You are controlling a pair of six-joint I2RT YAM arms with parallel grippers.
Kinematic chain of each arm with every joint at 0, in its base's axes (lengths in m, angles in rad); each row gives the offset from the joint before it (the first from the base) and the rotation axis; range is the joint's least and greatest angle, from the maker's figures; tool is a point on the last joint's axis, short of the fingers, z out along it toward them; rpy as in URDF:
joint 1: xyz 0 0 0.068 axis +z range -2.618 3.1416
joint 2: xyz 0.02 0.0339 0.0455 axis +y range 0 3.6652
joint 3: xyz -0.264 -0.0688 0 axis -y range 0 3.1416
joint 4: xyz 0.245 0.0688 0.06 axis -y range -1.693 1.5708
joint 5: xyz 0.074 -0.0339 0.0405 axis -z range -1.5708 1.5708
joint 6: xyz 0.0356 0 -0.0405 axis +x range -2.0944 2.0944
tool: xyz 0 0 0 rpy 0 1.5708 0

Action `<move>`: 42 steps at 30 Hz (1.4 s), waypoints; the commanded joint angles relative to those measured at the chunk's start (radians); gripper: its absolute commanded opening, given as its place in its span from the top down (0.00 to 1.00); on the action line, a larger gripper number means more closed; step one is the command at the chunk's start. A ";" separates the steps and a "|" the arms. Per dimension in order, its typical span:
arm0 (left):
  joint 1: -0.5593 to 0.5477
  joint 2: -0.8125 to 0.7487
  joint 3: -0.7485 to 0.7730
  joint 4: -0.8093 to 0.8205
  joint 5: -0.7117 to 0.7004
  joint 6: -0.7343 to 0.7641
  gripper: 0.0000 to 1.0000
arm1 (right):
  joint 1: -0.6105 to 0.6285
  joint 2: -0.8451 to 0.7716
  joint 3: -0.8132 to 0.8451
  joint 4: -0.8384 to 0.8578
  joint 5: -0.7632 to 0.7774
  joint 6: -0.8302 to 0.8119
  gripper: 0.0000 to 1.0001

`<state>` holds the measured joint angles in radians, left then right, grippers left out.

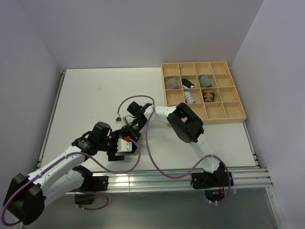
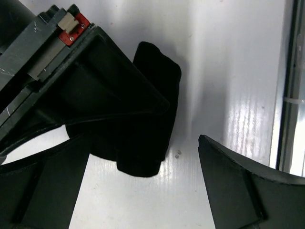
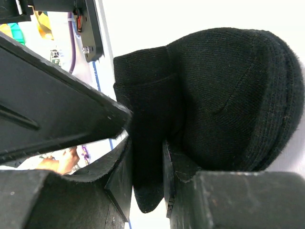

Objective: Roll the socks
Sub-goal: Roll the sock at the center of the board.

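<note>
Sock update: the black sock (image 3: 224, 95) is lying on the worktop (image 1: 95, 95) close to the near edge, left of centre, and the right end effector (image 3: 147, 181) is clenched on a fold of it. The left end effector (image 2: 143, 143) is released, fingers spread wide right over the same sock.

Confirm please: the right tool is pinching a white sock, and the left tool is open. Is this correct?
Not fully. The sock is black, not white; the right wrist view shows the right tool pinching its dark fabric. The left tool is open, as you wrote.
</note>
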<state>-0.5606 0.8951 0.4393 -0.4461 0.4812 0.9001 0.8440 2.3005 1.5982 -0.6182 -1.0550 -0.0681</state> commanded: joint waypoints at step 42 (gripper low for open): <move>0.165 0.769 0.511 -0.567 0.322 0.232 0.90 | -0.071 -0.695 -0.714 0.607 0.655 0.412 0.44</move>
<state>-0.4179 1.6062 0.8642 -0.8082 0.7212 1.0332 0.7712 1.7451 0.9382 -0.1593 -0.5949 0.2722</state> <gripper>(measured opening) 0.247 0.551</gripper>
